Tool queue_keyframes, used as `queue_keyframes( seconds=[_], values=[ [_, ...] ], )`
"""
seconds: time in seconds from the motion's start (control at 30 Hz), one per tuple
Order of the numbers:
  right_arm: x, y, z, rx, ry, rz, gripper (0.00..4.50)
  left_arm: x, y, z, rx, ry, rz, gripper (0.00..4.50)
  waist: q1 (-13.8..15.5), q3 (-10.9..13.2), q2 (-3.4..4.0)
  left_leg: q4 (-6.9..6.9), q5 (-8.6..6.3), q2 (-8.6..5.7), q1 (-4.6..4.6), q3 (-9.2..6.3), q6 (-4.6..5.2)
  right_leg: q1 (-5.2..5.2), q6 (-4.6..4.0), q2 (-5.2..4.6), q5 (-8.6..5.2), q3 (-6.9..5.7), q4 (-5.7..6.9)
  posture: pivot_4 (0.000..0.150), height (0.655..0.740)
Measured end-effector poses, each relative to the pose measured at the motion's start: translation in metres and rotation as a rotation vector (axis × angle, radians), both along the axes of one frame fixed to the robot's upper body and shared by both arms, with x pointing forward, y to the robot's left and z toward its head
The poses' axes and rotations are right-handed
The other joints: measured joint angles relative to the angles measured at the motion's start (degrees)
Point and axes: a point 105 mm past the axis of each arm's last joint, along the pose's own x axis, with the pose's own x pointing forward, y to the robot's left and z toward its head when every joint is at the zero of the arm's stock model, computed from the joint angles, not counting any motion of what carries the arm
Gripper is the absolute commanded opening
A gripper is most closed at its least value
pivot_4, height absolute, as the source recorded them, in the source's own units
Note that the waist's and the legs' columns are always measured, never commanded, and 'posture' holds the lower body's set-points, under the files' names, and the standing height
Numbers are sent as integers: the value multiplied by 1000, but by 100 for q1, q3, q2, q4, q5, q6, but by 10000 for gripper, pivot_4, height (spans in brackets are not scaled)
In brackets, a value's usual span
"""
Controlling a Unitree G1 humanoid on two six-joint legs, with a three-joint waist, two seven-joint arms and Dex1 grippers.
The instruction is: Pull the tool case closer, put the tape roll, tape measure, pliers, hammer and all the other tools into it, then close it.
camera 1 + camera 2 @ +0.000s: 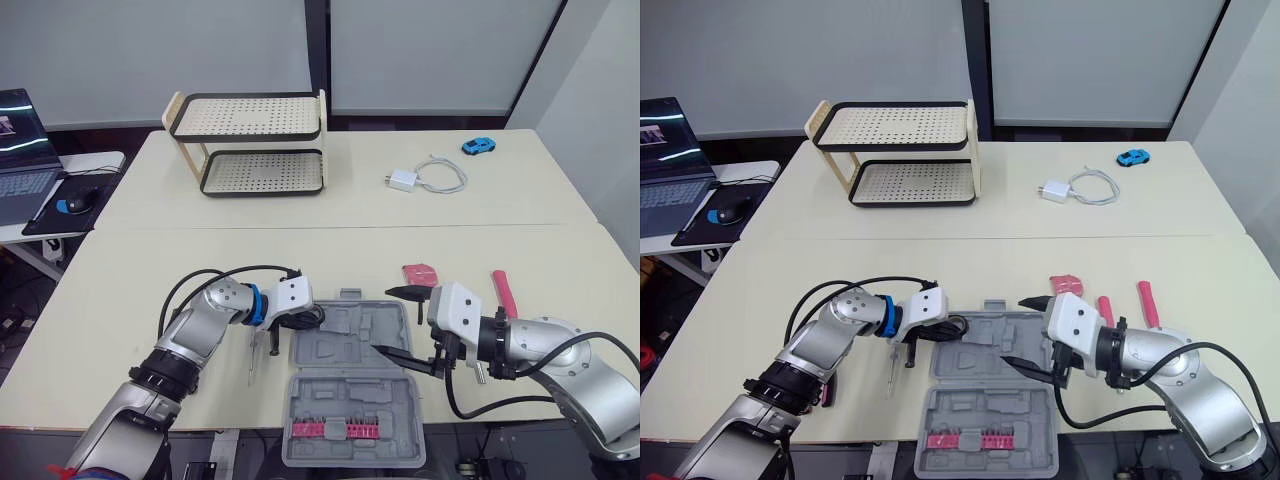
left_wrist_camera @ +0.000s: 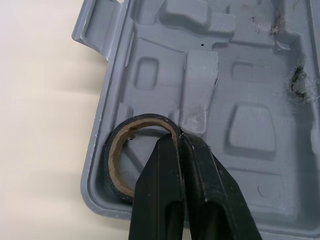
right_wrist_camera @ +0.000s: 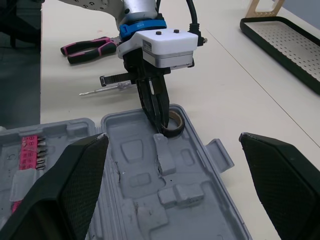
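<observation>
Left tool (image 2: pixel 179 139): pinching wall of black cardboard-cored tape roll (image 2: pixel 113 167).
Roll position: 10 o'clock corner of open grey plastic tool case (image 1: pixel 350 345).
Right tool (image 1: pixel 385 320): spread wide, empty.
Risk: released at this corner, roll may tip onto desk (image 1: pixel 400 240).

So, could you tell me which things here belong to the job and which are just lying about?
Job: grey plastic tool case, black tape roll, pink-handled pliers, slim screwdriver.
Lying about: two-tier perforated rack, white charger, blue toy car.
</observation>
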Motion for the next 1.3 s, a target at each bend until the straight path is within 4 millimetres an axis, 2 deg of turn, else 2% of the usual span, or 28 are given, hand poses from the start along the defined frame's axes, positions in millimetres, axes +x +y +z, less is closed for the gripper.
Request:
queue_keyframes(
  seconds=[0.1,0.43,0.6,0.8,0.93,1.1,1.3],
  values=[
    [0,0,0,1,0,5,45000,0,0,0,0,1,-1,16541,0,0,0,0,0,0,0,0,0,0,0,0,0,0,0,1500,7400],
    [0,0,-1,-1,7,9,45000,0,-1,2,-11,0,-3,16541,0,0,0,0,0,0,0,0,0,0,0,0,0,0,0,1500,7400],
    [1,0,-2,1,11,5,45000,-1,-4,18,-79,12,7,16541,-2,0,0,0,0,1,0,0,0,0,0,0,0,0,1,1500,7400],
    [2,0,-3,5,14,2,45000,0,6,45,-157,-35,45,16541,-1,0,0,-1,0,3,0,-2,0,-1,0,0,0,0,1,1500,7400],
    [2,1,-2,13,14,1,45000,4,13,57,-328,-113,137,16541,2,0,0,-1,2,2,1,-1,-4,0,0,-3,0,1,-1,1500,7400],
    [3,1,0,16,6,5,45000,-3,11,35,-449,-110,256,16541,10,0,0,-1,1,2,1,-2,-3,0,0,-3,0,0,-3,1500,7400],
    [3,1,0,14,3,4,45000,-6,11,22,-480,-135,349,16541,15,-1,0,-1,1,1,4,0,-2,1,0,-3,0,2,-3,1500,7400]
  ],
)
